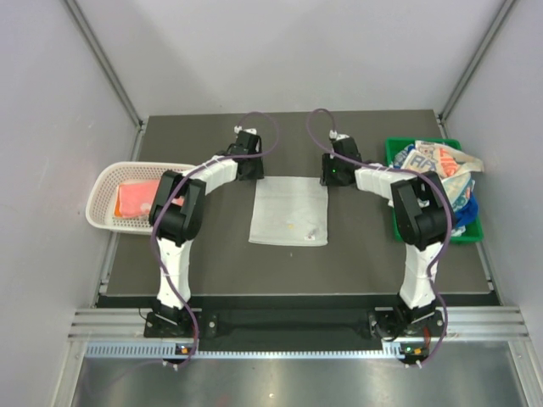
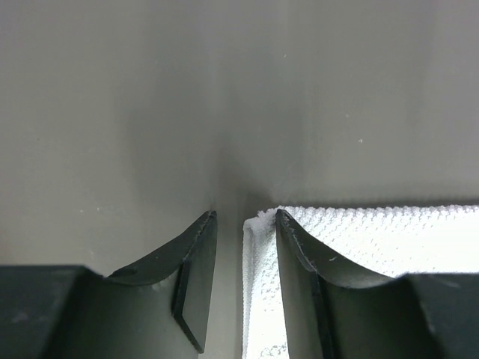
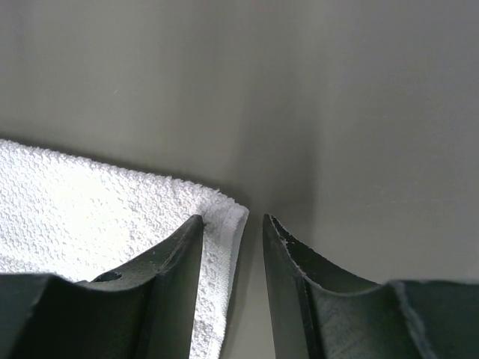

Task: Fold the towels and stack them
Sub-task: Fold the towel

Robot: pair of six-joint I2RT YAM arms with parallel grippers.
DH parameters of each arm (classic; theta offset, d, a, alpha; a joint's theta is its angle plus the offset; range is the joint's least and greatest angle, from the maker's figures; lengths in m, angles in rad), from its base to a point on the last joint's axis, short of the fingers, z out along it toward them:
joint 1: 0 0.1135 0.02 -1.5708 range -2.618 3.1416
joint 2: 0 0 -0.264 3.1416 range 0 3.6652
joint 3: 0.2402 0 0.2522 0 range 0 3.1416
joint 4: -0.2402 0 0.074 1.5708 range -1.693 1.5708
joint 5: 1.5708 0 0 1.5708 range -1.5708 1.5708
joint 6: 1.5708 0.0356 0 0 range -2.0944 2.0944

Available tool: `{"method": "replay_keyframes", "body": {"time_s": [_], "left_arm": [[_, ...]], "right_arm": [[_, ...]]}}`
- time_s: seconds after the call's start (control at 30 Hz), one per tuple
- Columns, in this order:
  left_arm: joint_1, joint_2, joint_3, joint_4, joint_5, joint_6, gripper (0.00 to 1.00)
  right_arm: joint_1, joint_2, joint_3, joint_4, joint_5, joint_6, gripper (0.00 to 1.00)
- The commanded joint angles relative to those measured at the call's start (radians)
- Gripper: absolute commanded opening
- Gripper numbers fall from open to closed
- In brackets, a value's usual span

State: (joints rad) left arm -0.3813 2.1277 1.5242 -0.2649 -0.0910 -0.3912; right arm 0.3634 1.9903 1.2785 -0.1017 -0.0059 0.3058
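A plain white towel (image 1: 288, 210) lies spread flat in the middle of the dark table (image 1: 212, 263), its near edge facing the arm bases and both near corners free. To its left, at the table's edge, stands a white mesh basket (image 1: 97, 199) with an orange towel (image 1: 134, 199) lying in it. To the right stands a green bin (image 1: 395, 148), filled with crumpled towels. One white towel with orange and teal lettering (image 1: 428, 159) lies on top, and a blue towel (image 1: 469, 208) hangs at the bin's outer side.

Farther back, both arms reach to the white towel's far edge, one at each corner. The left hand (image 2: 245, 217) is down at the far left corner and partly open. One finger (image 2: 299, 254) rests over the cloth, and the other stands on the bare table just beside the edge. The corner's hem lies in the gap between them, not pinched. The right hand (image 3: 232, 218) mirrors it at the far right corner, also partly open. One finger (image 3: 176, 262) lies over the cloth, and the other is clear of it, with a strip of table showing between the hem and that finger. Neither hand has hold of the cloth.
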Motion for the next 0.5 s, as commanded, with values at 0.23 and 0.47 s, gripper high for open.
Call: {"method": "replay_keyframes", "body": {"time_s": [0.23,0.47], "left_arm": [[-0.01,0.044,-0.055,0.035,-0.009,-0.031,0.35],[-0.014,0.023,-0.125,0.119,0.014,-0.061,0.23]], "right_arm": [[0.034,0.039,0.056,-0.026,0.037,-0.037,0.34],[0.034,0.059,0.068,-0.024,0.03,-0.04,0.26]]}}
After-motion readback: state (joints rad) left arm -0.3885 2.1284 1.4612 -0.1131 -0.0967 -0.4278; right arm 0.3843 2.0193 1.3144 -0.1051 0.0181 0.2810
